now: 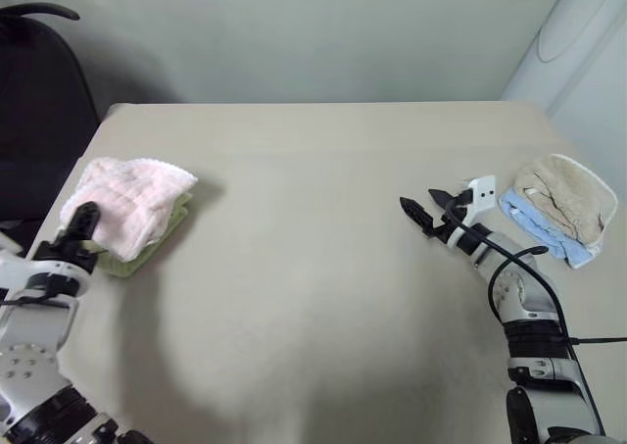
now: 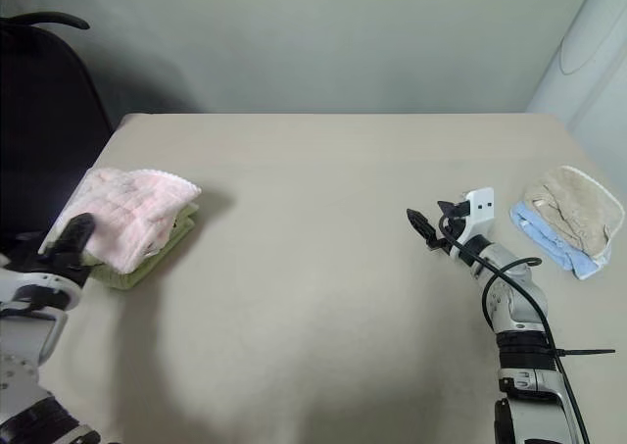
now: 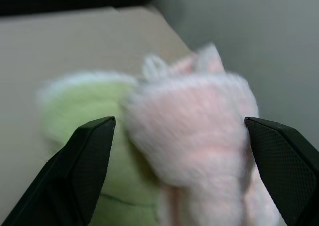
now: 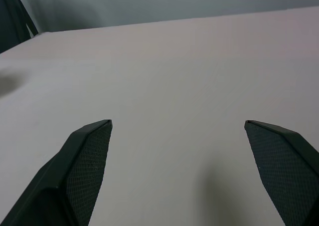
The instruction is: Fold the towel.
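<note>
The pale pink towel [image 1: 129,201] with its white scalloped trim lies folded in a bundle on top of a lime-green cloth [image 1: 147,251] at the table's left edge. My left gripper [image 1: 80,223] is at the towel's near left side, open; in the left wrist view its fingers [image 3: 84,158] stand wide apart with the pink towel [image 3: 199,121] loose between and ahead of them. Over the right part of the table my right gripper [image 1: 429,213] hovers open, with bare tabletop between its fingers [image 4: 82,161].
A beige towel [image 1: 568,197] on a light blue cloth [image 1: 537,223] lies at the table's right edge [image 1: 588,170]. A black chair [image 1: 39,121] stands beyond the left corner. The beige table [image 1: 313,268] stretches wide between the two piles.
</note>
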Motion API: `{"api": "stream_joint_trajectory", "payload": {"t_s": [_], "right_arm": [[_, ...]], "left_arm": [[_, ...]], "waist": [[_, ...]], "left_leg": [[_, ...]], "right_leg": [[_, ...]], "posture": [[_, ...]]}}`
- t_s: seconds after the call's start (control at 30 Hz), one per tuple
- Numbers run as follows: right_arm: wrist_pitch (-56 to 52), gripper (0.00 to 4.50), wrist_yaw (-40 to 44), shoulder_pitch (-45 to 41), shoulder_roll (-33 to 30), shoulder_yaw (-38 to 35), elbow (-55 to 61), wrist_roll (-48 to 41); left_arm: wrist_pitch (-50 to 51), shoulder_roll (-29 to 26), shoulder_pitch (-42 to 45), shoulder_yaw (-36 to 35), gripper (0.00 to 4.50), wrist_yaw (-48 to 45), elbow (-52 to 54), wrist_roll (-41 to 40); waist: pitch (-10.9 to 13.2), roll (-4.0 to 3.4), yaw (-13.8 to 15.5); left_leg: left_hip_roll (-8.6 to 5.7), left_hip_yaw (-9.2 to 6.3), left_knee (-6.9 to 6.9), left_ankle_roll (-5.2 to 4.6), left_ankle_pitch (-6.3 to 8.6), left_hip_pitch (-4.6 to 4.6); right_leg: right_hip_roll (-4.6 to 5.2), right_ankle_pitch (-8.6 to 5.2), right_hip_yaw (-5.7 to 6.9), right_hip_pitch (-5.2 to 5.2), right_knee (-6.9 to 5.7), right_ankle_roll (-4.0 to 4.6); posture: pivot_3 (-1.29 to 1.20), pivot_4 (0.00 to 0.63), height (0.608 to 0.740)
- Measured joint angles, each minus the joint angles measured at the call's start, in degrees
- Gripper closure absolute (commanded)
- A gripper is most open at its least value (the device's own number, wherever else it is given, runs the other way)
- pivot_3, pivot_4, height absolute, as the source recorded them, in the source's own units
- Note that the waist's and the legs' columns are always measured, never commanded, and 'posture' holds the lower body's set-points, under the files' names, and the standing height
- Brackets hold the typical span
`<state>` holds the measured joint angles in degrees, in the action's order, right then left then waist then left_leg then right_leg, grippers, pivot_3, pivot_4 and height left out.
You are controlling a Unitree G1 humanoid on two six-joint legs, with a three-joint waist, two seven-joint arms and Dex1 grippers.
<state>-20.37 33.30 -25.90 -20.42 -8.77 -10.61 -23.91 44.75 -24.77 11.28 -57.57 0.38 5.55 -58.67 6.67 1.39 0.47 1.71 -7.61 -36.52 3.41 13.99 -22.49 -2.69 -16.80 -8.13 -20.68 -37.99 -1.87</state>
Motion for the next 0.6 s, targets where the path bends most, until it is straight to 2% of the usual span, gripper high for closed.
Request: {"api": "stream_joint_trajectory", "payload": {"t_s": [0.1,0.23,0.3,0.4,0.5,0.6], "right_arm": [[0.02,0.0,-0.01,0.01,0.05,-0.01,0.0,0.0],[0.02,0.0,-0.01,-0.53,0.02,-0.2,-0.42,-0.02],[0.02,0.0,-0.01,-0.96,-0.05,-0.33,-0.63,-0.03],[0.03,0.0,-0.01,-1.97,0.03,-0.29,-0.6,-0.04],[0.04,0.0,-0.14,-2.15,0.41,-0.21,-0.46,-0.03],[-0.03,0.0,-0.73,-1.03,0.62,-0.28,0.43,-0.04]], "left_arm": [[-2.39,-0.28,-1.69,-1.73,0.02,1.03,0.26,-0.12],[-5.32,-5.46,-1.48,-0.64,0.02,-0.93,3.24,0.38],[-5.51,-9.53,-1.59,5.79,0.02,-5.48,9.78,1.46],[-5.53,-14.27,-0.79,21.32,0.02,-13.96,19.66,4.07],[-5.76,-12.09,2.77,38.96,0.02,-19.58,21.72,8.94],[-6.88,-10.48,3.95,49.65,0.02,-23.14,21.24,14.49]], "waist": [[0.0,0.05,0.07],[0.08,0.31,0.08],[0.09,0.33,0.38],[0.09,0.24,0.78],[0.09,0.2,0.64],[0.12,0.2,0.04]], "left_leg": [[0.0,-0.07,-0.01,0.0,0.0,0.0],[0.01,-0.11,0.0,0.01,0.0,-0.01],[-0.06,-0.26,-0.06,0.01,0.0,0.02],[-0.17,-0.24,-0.08,-0.06,0.04,0.09],[-0.08,-0.13,-0.05,-0.04,0.04,0.02],[0.0,-0.1,-0.02,0.08,-0.04,-0.36]], "right_leg": [[-0.01,0.0,0.05,0.03,0.0,0.01],[-0.02,0.0,0.09,0.04,0.04,0.05],[-0.01,0.01,0.16,0.0,0.11,0.06],[0.06,0.01,0.16,0.03,0.1,0.06],[0.06,0.03,0.14,0.12,0.04,0.08],[0.02,0.06,0.16,-0.29,0.0,0.13]], "posture": [[0.0,0.15,0.74],[0.0,0.15,0.74],[0.0,0.15,0.74],[0.0,0.15,0.74],[0.0,0.15,0.74],[0.0,0.15,0.74]]}}
